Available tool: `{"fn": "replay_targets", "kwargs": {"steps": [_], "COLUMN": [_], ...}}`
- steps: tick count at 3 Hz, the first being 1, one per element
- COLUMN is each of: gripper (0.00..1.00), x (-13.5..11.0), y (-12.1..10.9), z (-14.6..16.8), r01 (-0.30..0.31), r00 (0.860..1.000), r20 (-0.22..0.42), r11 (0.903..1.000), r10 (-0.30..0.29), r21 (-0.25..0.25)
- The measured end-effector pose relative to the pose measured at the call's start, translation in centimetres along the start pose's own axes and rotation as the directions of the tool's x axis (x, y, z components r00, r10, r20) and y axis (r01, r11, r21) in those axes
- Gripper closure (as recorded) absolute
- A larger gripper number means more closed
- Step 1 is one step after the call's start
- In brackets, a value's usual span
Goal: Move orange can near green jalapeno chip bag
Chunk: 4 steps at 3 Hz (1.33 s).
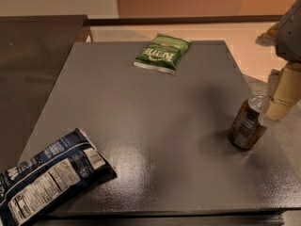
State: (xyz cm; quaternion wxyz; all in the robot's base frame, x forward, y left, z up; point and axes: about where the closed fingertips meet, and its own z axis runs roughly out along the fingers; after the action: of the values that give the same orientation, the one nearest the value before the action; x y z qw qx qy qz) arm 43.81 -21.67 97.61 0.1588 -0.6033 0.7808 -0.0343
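The orange can (246, 124) stands near the right edge of the grey table (155, 126), brownish with a silver top and a white label patch, leaning slightly. My gripper (281, 97) comes in from the upper right and sits right beside the can's top, on its right side, touching or nearly touching it. The green jalapeno chip bag (162, 53) lies flat at the far middle of the table, with white "Kettle" lettering, well away from the can to the upper left.
A larger dark blue chip bag (47, 175) with a white nutrition label lies at the front left corner, partly over the edge. A darker table (33, 55) adjoins on the left. The floor lies beyond the table's right edge.
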Motion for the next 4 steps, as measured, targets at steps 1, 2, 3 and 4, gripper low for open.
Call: {"fn": "replay_targets", "kwargs": {"steps": [1, 2, 3, 4], "gripper": [0.00, 0.00, 0.00, 0.00], "x": [0.0, 0.5, 1.6, 2.7], "y": [0.0, -0.3, -0.3, -0.1], "z": [0.0, 0.2, 0.5, 0.9], "r01": [0.000, -0.017, -0.054, -0.077], "r00": [1.000, 0.999, 0.995, 0.990], "r20": [0.000, 0.037, 0.080, 0.118], "r11": [1.0000, 0.9998, 0.9982, 0.9958], "r10": [0.000, 0.017, 0.056, 0.082], "r21": [0.000, -0.007, -0.026, -0.049]}}
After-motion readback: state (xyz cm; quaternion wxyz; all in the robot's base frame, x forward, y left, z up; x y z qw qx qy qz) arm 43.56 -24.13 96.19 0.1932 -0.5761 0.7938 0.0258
